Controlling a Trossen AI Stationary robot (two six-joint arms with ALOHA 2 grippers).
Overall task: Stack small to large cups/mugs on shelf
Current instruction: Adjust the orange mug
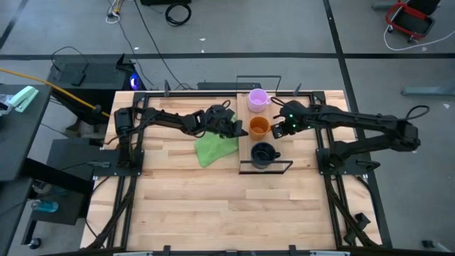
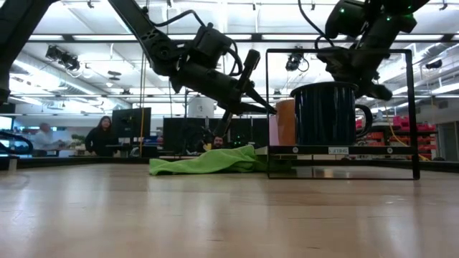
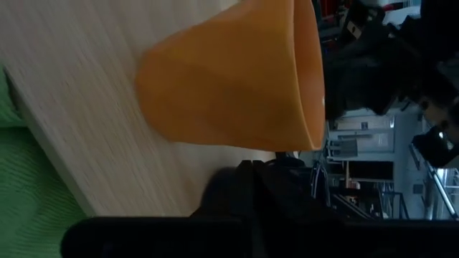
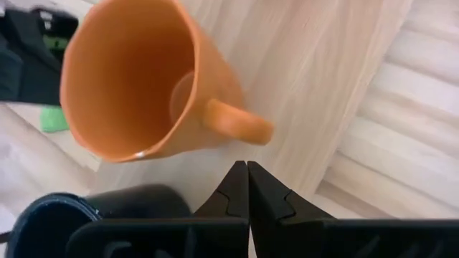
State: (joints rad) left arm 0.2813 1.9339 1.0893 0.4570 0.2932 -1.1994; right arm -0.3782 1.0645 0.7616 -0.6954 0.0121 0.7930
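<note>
Three mugs stand upright in a row on the light wooden shelf (image 1: 281, 146): pale purple (image 1: 257, 99) at the far end, orange (image 1: 259, 126) in the middle, dark navy (image 1: 263, 153) at the near end. My left gripper (image 1: 240, 129) is shut, its tips just left of the orange mug's wall (image 3: 229, 86). My right gripper (image 1: 276, 130) is shut just right of the orange mug, its tips (image 4: 247, 172) a little short of the mug's handle (image 4: 237, 123). A strip of board shows between each gripper and the mug.
A crumpled green cloth (image 1: 213, 148) lies on the tabletop against the shelf's left side, under my left arm. The shelf's thin black wire frame (image 2: 414, 107) stands up at its ends. People sit in the room behind the table (image 2: 100, 136).
</note>
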